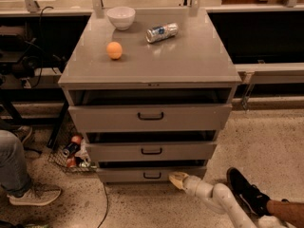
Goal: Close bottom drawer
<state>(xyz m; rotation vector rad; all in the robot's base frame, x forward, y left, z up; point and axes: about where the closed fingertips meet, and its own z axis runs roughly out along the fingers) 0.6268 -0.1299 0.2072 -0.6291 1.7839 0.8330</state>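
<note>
While the speckled terrazzo floor [266, 141] took up the lower part of the camera view, a grey cabinet [190, 61] stood at its middle, backed by dark workbenches [266, 37] with metal legs. On the flat cabinet top sat a white bowl [121, 17] near the back edge, an orange [114, 50] in front of it, and a drinks can [161, 32] lying on its side to the right of the bowl.

Left of the cabinet, a wire basket [71, 153] holding cans rested on the floor. A person's jeans leg and grey sneaker [31, 194] lay farther left. A thin cable [103, 205] ran down the floor from the cabinet's base. On the right, a black shoe [247, 194] lay close behind the robot's white arm [213, 196], but nothing stood between the arm and the cabinet.

All three drawers showed dark gaps above their fronts: the top drawer [114, 118], the middle drawer [190, 151] and the bottom drawer [123, 175], each sitting slightly out. The bottom drawer was at floor level, its small black handle [152, 175] at the centre of the panel. The gripper [175, 178], a pale yellowish tip on the arm reaching in from the lower right, was low against the right part of that front panel, just right of the handle. Whether it touched the panel could not be told, but it was closed.
</note>
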